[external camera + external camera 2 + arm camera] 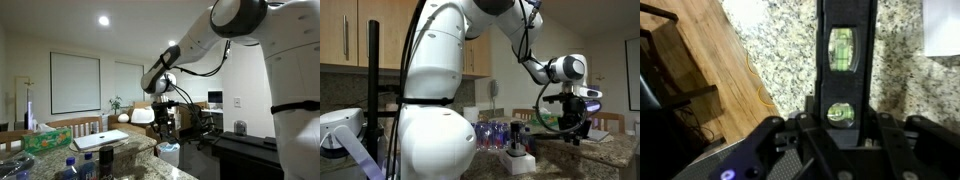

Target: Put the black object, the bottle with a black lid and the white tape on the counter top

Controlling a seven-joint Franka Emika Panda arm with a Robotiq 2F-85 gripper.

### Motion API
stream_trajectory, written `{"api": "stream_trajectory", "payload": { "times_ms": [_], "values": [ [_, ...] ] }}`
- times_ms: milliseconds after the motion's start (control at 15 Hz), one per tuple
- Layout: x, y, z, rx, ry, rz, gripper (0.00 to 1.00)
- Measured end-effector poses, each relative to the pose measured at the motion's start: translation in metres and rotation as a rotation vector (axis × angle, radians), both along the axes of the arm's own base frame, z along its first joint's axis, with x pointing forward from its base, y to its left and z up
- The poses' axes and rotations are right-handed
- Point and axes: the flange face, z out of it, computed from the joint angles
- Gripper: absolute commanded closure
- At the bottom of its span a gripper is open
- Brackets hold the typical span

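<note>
In the wrist view the gripper [847, 140] has its jaws on both sides of the black object [848, 85], a long block with two green vials. It seems clamped, though the contact is shaded. The block is over the counter top [780, 45], near its edge beside the wooden floor [700, 80].

The speckled granite counter top [141, 149] is carrying a closed silver laptop [100, 140]. Blue-capped clear bottles [76, 166] are standing nearer the camera than the laptop, and a green patterned box [45, 137] is sitting beside it.
</note>
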Motion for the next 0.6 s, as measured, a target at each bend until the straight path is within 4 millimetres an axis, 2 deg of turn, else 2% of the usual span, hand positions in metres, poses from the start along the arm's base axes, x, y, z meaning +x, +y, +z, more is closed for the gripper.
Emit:
{"api": "stream_trajectory", "payload": {
  "times_ms": [200,333,600],
  "values": [
    [-0.016,-0.013,-0.06,-0.014,0.057,-0.096,0.83],
    [-0.023,-0.014,-0.09,-0.028,0.096,-0.179,0.83],
    [-0.027,-0.018,-0.121,-0.057,0.137,-0.386,0.83]
  ]
}}
